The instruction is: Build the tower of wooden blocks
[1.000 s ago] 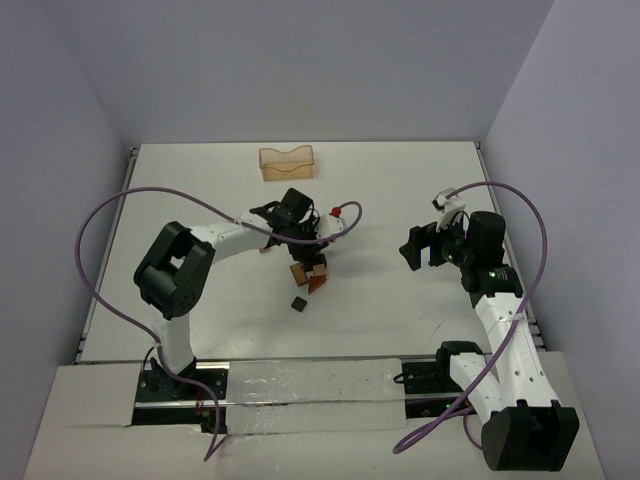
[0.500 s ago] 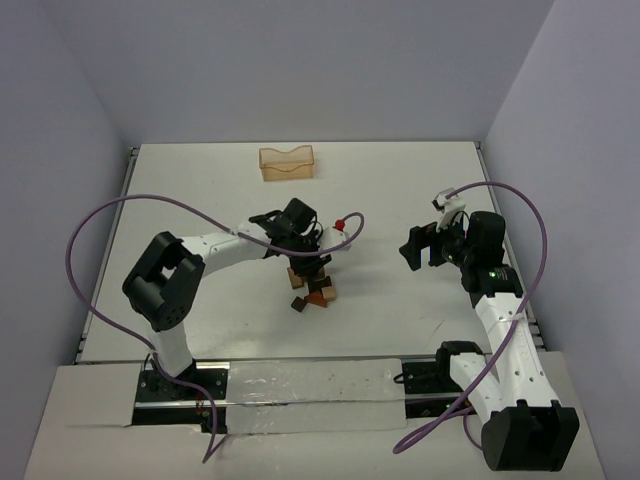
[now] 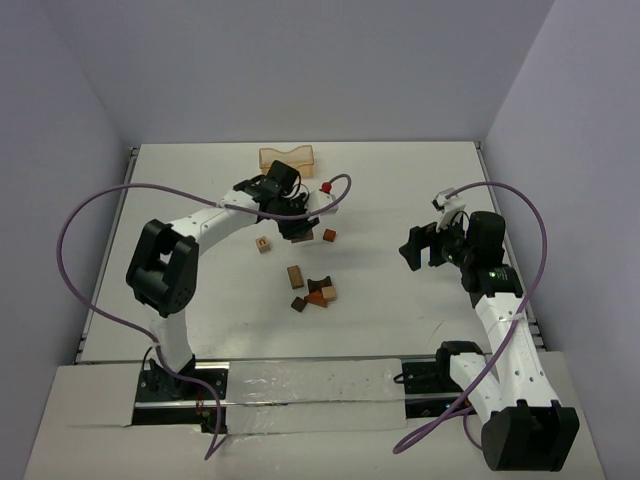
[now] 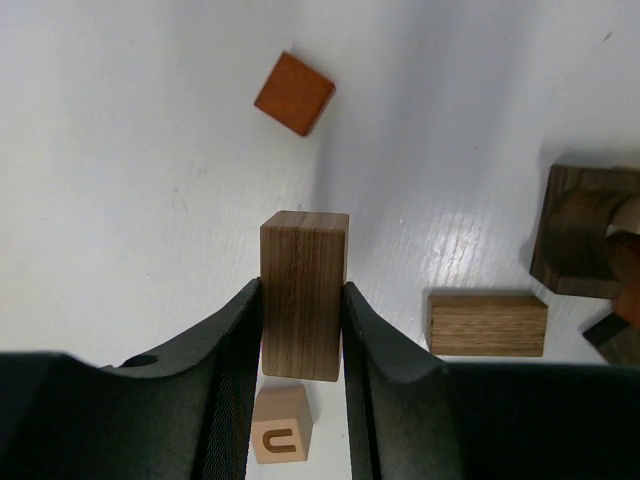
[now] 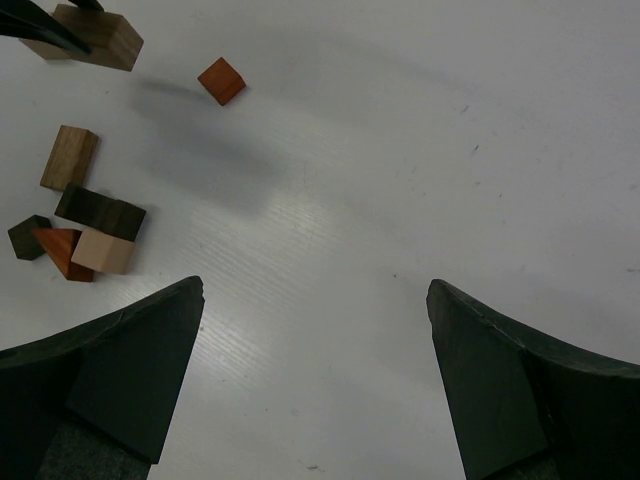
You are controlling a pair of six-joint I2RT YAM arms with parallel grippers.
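Left wrist view: tan letter cube [image 4: 280, 438] marked "U" is sitting just below the held piece, its top edge in view. Left gripper [image 4: 303, 300] is clamping a walnut-brown cuboid [image 4: 305, 245] between both pads, lifted off the table [image 4: 120, 200]. Top view barely shows that cuboid under the gripper [image 3: 290, 215], which is also covering the near edge of the orange tray [image 3: 287, 156].

Tan cuboid [image 4: 487, 323] is lying flat just beside a dark brown block [image 4: 585, 230], itself cut off at the frame's right edge; its shape is hard to make out. Reddish-brown cube [image 4: 294, 93] is sitting alone, well apart.

Right gripper [image 5: 312, 290] is hanging with jaws wide apart, holding nothing.

Against half a second ago: left gripper is carrying its cuboid away from the loose cluster [image 3: 316, 293], toward the tray. Right arm is staying put.
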